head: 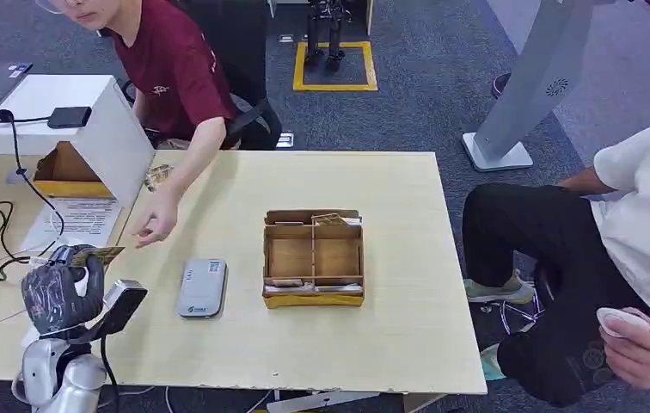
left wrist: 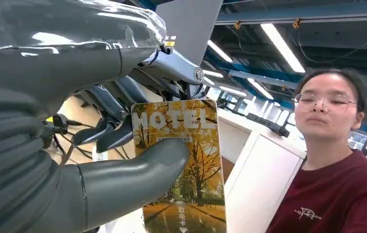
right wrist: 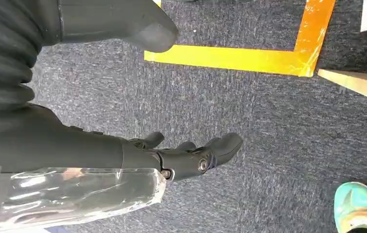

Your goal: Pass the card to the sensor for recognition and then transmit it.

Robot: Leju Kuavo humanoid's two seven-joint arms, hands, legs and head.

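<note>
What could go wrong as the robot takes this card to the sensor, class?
1. The left robot hand pinches the card by one edge under its thumb, so it might slip or twist.
2. A person's hand rests on the table near the sensor; the arm could brush it.

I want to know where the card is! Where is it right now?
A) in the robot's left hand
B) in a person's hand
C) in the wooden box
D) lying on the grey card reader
A: the left hand pinches the yellow card between thumb and fingers, up off the table.
</note>
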